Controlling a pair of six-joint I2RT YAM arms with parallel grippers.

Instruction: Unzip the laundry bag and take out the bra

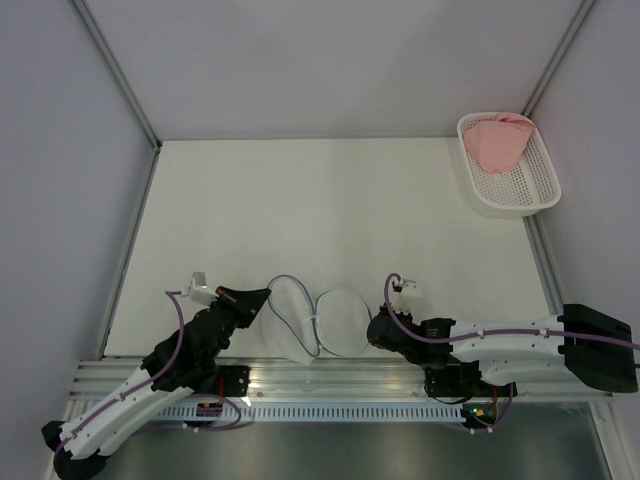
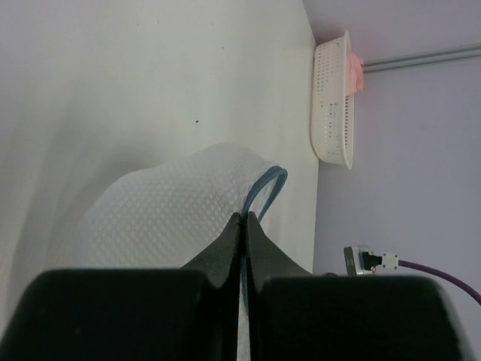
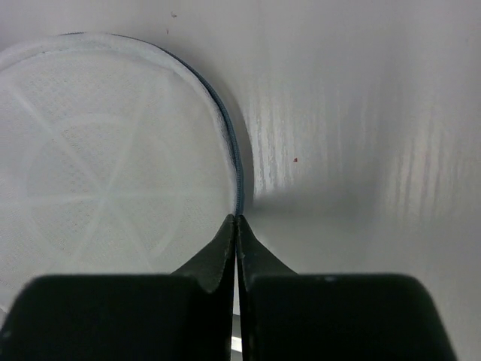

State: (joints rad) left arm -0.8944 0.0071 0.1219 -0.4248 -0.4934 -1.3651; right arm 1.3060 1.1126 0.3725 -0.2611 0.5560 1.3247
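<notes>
White table [image 1: 330, 200] and grey walls [image 1: 300, 60], top external view: we are seeing the laundry bag [image 1: 315, 320] lying spread open as two round mesh halves close to the table's near edge, between the left gripper [image 1: 258, 297] and the right gripper [image 1: 375, 325]. The bra [image 1: 497, 143] is sitting well apart in the basket [image 1: 530, 190] at the far right corner, so we are judging the removal as done. Each gripper is meeting an outer edge of the bag.

Left wrist view: we are looking along closed jaws that are pinching the zipper rim [image 2: 270, 184]; basket and bra are showing in the distance. We are judging the bite as shallow. A sideways tug is risking the rim sliding out, or snagging and tearing.

Right wrist view: we are looking at jaws pressed together exactly where the zipper rim is running into their tips. They are apparently pinching that rim, though we cannot tell how much is caught. One round half is lying flat on the table to the left. If both arms are pulling outward together, we are expecting the thinner hold to give first. If they are lifting, the limp bag could be swinging past the near edge and dropping off the table.
</notes>
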